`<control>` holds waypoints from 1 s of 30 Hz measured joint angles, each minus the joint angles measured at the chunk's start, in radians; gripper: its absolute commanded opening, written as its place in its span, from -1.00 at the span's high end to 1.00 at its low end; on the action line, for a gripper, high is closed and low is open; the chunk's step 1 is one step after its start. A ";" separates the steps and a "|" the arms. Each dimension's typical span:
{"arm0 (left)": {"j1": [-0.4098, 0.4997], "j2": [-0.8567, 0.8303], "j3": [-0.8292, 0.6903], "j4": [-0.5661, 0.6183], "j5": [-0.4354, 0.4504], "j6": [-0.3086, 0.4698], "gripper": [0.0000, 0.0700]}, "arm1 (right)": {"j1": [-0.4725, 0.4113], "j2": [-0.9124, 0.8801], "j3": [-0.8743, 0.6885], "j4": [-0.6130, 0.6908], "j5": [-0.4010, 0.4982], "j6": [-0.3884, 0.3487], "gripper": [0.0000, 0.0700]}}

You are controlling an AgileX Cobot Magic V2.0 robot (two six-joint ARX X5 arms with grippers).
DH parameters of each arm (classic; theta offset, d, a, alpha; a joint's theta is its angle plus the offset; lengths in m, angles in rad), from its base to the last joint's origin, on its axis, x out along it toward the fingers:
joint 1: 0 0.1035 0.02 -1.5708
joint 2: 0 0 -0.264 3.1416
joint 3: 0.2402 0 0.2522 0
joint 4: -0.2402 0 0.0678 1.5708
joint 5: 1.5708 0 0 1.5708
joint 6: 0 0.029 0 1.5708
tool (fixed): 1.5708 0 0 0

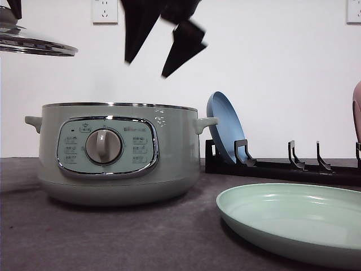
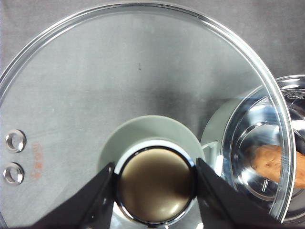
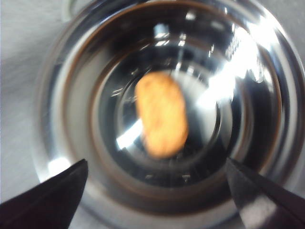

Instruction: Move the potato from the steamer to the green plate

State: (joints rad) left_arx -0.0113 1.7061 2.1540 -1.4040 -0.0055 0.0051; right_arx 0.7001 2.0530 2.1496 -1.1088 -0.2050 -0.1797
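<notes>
The steamer (image 1: 115, 152) stands uncovered on the table at the left, pale green with a chrome rim and a dial. The orange-brown potato (image 3: 161, 114) lies on the bottom of its shiny bowl (image 3: 248, 71). My right gripper (image 1: 148, 68) hangs open in the air above the pot's rim, and in the right wrist view its fingers (image 3: 52, 195) stand wide to either side of the potato, well above it. My left gripper (image 2: 155, 186) is shut on the knob of the glass lid (image 2: 138, 67), held high at the far left (image 1: 34, 45). The green plate (image 1: 293, 223) lies at the front right.
A black dish rack (image 1: 282, 166) runs along the back right with a blue plate (image 1: 224, 127) leaning upright in it. A pinkish object (image 1: 357, 110) shows at the right edge. Through the lid the potato (image 2: 274, 162) shows inside the pot. Dark grey cloth (image 1: 113, 237) covers the table.
</notes>
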 measured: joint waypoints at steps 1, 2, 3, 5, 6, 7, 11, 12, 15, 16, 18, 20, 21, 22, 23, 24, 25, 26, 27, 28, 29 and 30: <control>0.000 0.000 0.000 0.000 0.000 0.000 1.00 | 0.000 0.029 0.018 0.005 0.000 -0.006 -0.62; 0.000 0.000 0.000 0.000 0.000 0.000 1.00 | -0.001 0.054 0.030 0.011 0.000 -0.012 -0.62; 0.000 0.000 0.000 0.000 0.000 0.000 1.00 | -0.001 0.075 0.038 0.018 -0.001 -0.017 -0.62; 0.000 0.000 0.000 0.001 0.000 0.000 1.00 | 0.000 0.116 0.048 0.033 -0.002 -0.031 -0.62; 0.000 0.000 0.000 0.001 0.000 0.000 1.00 | 0.000 0.131 0.049 0.042 -0.002 -0.038 -0.62; 0.000 0.000 0.000 0.001 0.000 0.000 1.00 | 0.000 0.148 0.049 0.050 -0.002 -0.048 -0.62; 0.000 0.000 0.000 0.001 0.000 -0.006 1.00 | 0.000 0.190 0.049 0.070 -0.002 -0.082 -0.63; 0.000 0.000 0.000 0.001 0.000 -0.007 1.00 | 0.000 0.197 0.049 0.078 -0.002 -0.088 -0.64; 0.000 0.000 0.000 0.001 0.000 -0.011 1.00 | 0.000 0.207 0.049 0.107 -0.002 -0.105 -0.69; 0.000 0.000 0.000 0.001 0.000 -0.013 1.00 | 0.000 0.209 0.049 0.118 -0.002 -0.108 -0.72; 0.000 0.000 0.000 0.001 0.000 -0.015 1.00 | 0.000 0.214 0.051 0.133 -0.002 -0.112 -0.79; 0.000 0.002 0.000 0.001 0.000 -0.016 1.00 | 0.000 0.224 0.054 0.134 -0.003 -0.113 -0.79; 0.000 0.003 0.000 0.001 0.000 -0.016 1.00 | 0.000 0.229 0.054 0.133 -0.004 -0.113 -0.79; 0.000 0.004 0.000 0.001 0.000 -0.016 1.00 | 0.000 0.235 0.054 0.133 -0.006 -0.113 -0.79; 0.000 0.006 0.000 0.001 0.000 -0.017 1.00 | 0.000 0.242 0.054 0.133 -0.008 -0.113 -0.79; 0.000 0.008 0.000 0.001 0.000 -0.018 1.00 | 0.000 0.250 0.054 0.134 -0.011 -0.113 -0.79; 0.000 0.009 0.000 0.001 0.000 -0.018 1.00 | 0.000 0.257 0.054 0.134 -0.017 -0.113 -0.79; 0.000 0.011 0.000 0.001 0.000 -0.018 1.00 | 0.000 0.261 0.054 0.134 -0.023 -0.113 -0.79; 0.000 0.011 0.000 0.001 0.000 -0.018 1.00 | 0.000 0.264 0.054 0.135 -0.027 -0.113 -0.79; 0.000 0.012 0.000 0.001 0.000 -0.018 1.00 | 0.000 0.265 0.054 0.135 -0.027 -0.113 -0.79; 0.000 0.012 0.000 0.001 0.000 -0.018 1.00 | 0.000 0.266 0.054 0.135 -0.028 -0.113 -0.79; 0.000 0.013 0.000 0.001 0.000 -0.019 1.00 | 0.000 0.267 0.054 0.136 -0.028 -0.112 -0.79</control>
State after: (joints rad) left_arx -0.0113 1.7187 2.1540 -1.4029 -0.0051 -0.0135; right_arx 0.7002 2.3196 2.2040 -0.9725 -0.2333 -0.2920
